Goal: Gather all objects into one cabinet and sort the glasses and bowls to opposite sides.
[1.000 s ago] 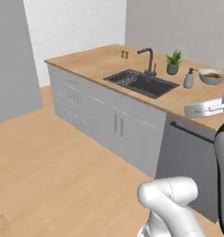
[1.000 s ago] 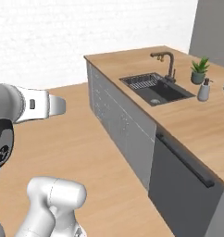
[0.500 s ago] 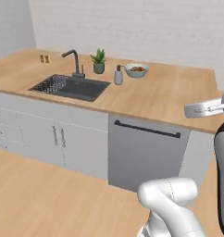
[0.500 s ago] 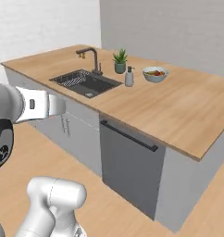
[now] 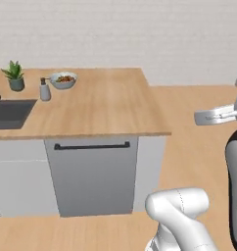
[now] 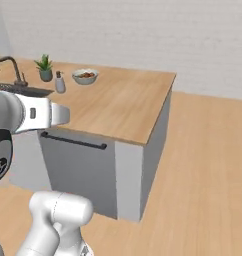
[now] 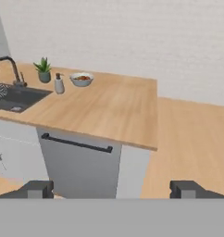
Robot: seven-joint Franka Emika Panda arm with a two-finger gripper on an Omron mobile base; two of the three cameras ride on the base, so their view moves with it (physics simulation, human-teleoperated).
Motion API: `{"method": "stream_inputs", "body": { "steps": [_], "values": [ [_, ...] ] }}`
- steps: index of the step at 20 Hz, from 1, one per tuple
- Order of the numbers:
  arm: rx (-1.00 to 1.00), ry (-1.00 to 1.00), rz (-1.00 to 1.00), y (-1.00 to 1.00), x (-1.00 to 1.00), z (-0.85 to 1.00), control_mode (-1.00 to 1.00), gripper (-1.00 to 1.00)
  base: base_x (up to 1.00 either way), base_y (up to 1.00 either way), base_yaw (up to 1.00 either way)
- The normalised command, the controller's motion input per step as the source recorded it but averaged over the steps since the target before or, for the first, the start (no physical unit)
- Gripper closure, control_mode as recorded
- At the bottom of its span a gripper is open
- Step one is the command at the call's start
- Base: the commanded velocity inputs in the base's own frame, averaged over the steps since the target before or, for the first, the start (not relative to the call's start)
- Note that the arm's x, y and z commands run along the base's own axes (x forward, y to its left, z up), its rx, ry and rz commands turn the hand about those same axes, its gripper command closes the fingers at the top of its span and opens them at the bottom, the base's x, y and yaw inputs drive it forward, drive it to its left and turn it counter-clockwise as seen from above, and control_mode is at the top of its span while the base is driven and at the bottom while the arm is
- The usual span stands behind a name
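Gripper (image 7: 111, 189) hovering with fingers spread wide, gripping nothing, facing counter (image 7: 109, 109); plant (image 7: 43, 69), bottle (image 7: 59, 84) and food bowl (image 7: 81, 79) sitting beside sink (image 7: 14, 97); task items not appearing

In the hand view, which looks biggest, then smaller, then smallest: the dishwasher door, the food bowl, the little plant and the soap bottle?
1. dishwasher door
2. food bowl
3. The little plant, then the soap bottle, which looks smallest. Both stand farther from the camera than the door.
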Motion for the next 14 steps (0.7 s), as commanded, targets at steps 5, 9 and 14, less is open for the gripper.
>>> {"method": "stream_inputs", "body": {
  "steps": [5, 9, 14],
  "values": [
    [0.00, 0.00, 0.00, 0.00, 0.00, 0.00, 1.00, -1.00, 0.00, -0.43, -0.68],
    [0.00, 0.00, 0.00, 0.00, 0.00, 0.00, 1.00, -1.00, 0.00, -0.45, -0.68],
    [0.00, 0.00, 0.00, 0.00, 0.00, 0.00, 1.00, -1.00, 0.00, -0.48, -0.66]
  ]
}}
